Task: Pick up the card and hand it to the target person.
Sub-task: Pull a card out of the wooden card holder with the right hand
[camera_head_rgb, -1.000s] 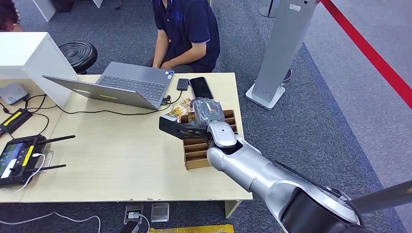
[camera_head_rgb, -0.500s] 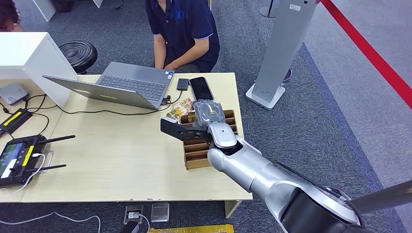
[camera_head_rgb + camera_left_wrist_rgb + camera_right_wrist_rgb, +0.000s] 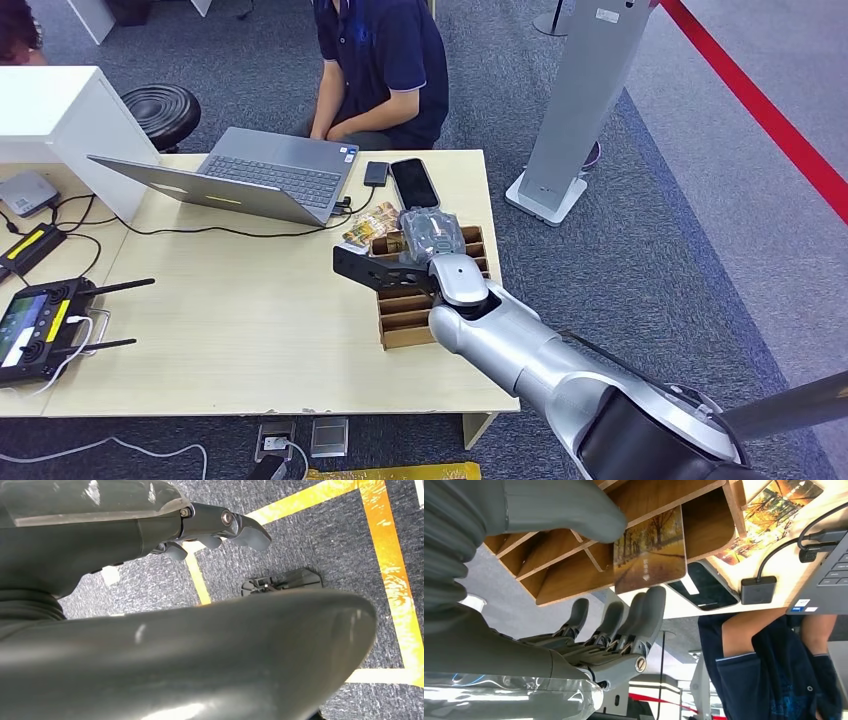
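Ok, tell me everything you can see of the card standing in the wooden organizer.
The card is a thin rectangle printed with an autumn scene: a tree-lined path in orange and gold. It stands in a slot of the wooden organizer, partly sticking out. The right hand has thumb and fingers on opposite sides of it; whether they grip cannot be told.

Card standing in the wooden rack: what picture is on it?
An autumn tree-lined path in orange-brown on the card; right wrist view.

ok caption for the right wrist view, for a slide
Right hand closing on a card standing in the wooden rack, seated person beyond.
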Tool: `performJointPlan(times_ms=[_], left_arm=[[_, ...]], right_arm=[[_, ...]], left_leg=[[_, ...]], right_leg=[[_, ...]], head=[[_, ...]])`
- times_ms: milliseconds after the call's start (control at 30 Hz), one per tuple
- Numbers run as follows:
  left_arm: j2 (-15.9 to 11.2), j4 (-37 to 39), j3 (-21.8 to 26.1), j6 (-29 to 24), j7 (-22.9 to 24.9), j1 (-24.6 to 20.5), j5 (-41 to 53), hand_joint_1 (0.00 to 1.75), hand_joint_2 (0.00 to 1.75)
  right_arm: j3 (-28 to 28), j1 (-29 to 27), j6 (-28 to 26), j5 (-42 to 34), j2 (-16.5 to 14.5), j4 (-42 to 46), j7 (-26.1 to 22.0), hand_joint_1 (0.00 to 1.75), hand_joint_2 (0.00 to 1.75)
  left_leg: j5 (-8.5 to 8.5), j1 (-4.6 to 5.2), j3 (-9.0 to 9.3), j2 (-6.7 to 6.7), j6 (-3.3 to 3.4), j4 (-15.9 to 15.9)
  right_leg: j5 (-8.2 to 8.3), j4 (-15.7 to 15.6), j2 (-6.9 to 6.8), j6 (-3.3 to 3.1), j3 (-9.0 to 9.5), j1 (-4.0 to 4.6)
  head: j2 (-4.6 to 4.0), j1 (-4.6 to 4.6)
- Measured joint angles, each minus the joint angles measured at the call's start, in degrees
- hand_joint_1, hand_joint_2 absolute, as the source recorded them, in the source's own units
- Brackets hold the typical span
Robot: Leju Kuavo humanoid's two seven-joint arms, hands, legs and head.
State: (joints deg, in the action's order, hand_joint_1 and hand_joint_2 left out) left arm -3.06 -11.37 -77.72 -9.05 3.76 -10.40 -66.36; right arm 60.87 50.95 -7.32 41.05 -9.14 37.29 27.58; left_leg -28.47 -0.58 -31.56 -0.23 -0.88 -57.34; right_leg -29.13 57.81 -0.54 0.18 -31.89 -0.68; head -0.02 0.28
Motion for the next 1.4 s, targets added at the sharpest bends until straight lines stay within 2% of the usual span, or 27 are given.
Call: performJointPlan(times_ms=[233, 800, 933, 1233, 1400], left_arm=[[0.0, 0.0, -0.02, 0.07, 0.0, -0.14, -0.01, 0.0, 0.0], [0.11, 0.0, -0.04, 0.15, 0.19, -0.3, 0.0, 0.0, 0.0], [0.11, 0.0, -0.04, 0.19, 0.09, -0.3, 0.03, 0.0, 1.75], [0.11, 0.0, -0.1, -0.02, -0.66, -0.33, 0.04, 0.0, 1.75], [0.11, 0.0, -0.1, -0.45, -0.28, -0.11, -0.62, 0.0, 1.75]], right_arm=[[0.0, 0.11, 0.03, 0.08, 0.0, 0.01, 0.52, 1.32, 1.75], [-0.01, 0.22, -0.03, 0.01, 0.03, 0.02, -0.13, 1.34, 1.75], [-0.01, 0.22, -0.05, -0.03, 0.02, 0.02, -0.25, 1.32, 1.75], [-0.04, 0.37, 0.23, -1.0, 0.01, 0.05, -0.26, 1.33, 1.75], [-0.28, 1.46, 4.81, -3.51, 0.39, 1.46, 1.63, 1.33, 1.75]], left_leg=[[0.0, 0.0, 0.0, 0.0, 0.0, 0.0], [0.01, 0.0, 0.06, 0.03, 0.0, 0.0], [0.01, 0.0, 0.06, 0.03, 0.0, 0.0], [0.01, 0.0, 0.05, 0.03, 0.0, 0.0], [0.01, 0.0, 0.06, 0.04, 0.0, 0.0]], right_leg=[[0.0, 0.0, 0.0, 0.0, 0.0, 0.0], [0.0, 0.0, 0.02, 0.0, 0.03, 0.0], [0.0, 0.0, 0.02, 0.0, 0.03, 0.0], [0.0, 0.0, 0.03, 0.0, 0.03, 0.0], [0.01, 0.0, 0.04, 0.0, 0.03, 0.0]], head=[[0.0, 0.0], [0.0, -0.02], [0.0, 0.0], [0.0, 0.0], [0.0, -0.03]])
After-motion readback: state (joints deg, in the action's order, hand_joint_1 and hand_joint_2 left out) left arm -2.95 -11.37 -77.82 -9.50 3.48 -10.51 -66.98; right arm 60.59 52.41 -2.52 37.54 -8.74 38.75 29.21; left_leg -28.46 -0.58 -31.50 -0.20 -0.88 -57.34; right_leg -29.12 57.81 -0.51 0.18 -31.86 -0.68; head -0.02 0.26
